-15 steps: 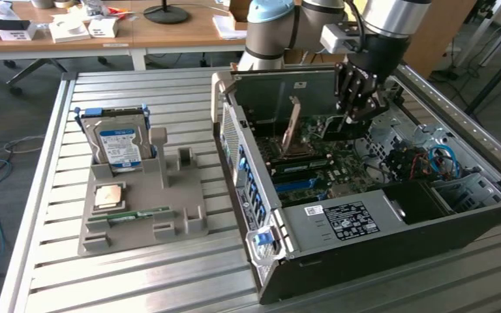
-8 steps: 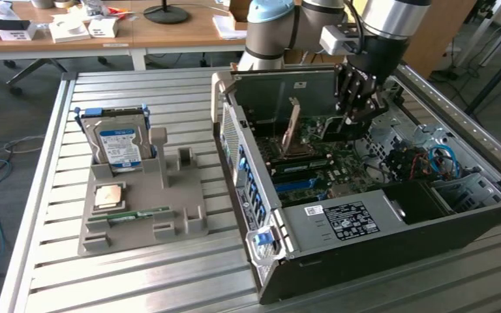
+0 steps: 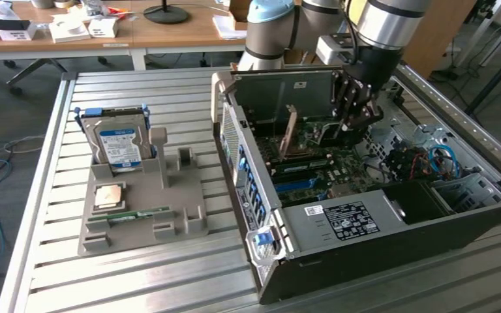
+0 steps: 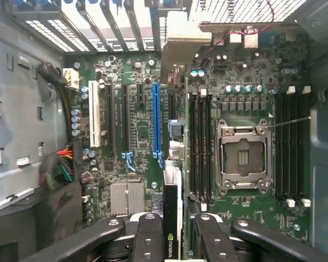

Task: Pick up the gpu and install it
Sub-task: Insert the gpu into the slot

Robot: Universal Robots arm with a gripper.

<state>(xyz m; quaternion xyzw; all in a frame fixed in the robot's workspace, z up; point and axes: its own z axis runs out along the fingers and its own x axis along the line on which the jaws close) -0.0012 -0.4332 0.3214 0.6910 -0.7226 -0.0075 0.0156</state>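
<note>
The gpu (image 4: 173,164) shows edge-on in the wrist view as a thin dark card with a small green logo near my fingers (image 4: 147,240). Its silver bracket (image 4: 186,46) points toward the case's rear slot openings. My gripper (image 4: 172,237) is shut on the card's near end. The card stands upright over the motherboard (image 4: 136,136), just beside the long blue slot (image 4: 155,120); I cannot tell whether it touches a slot. In the exterior view my gripper (image 3: 352,124) reaches down inside the open computer case (image 3: 338,222), with the gpu (image 3: 307,134) held on edge.
An empty processor socket (image 4: 243,158) and black memory slots (image 4: 199,147) lie beside the card. Cable bundles (image 4: 63,166) sit near the case wall. On the exterior view's left, a grey tray (image 3: 177,215) holds a hard drive (image 3: 118,145), a memory stick (image 3: 128,216) and a chip (image 3: 109,195).
</note>
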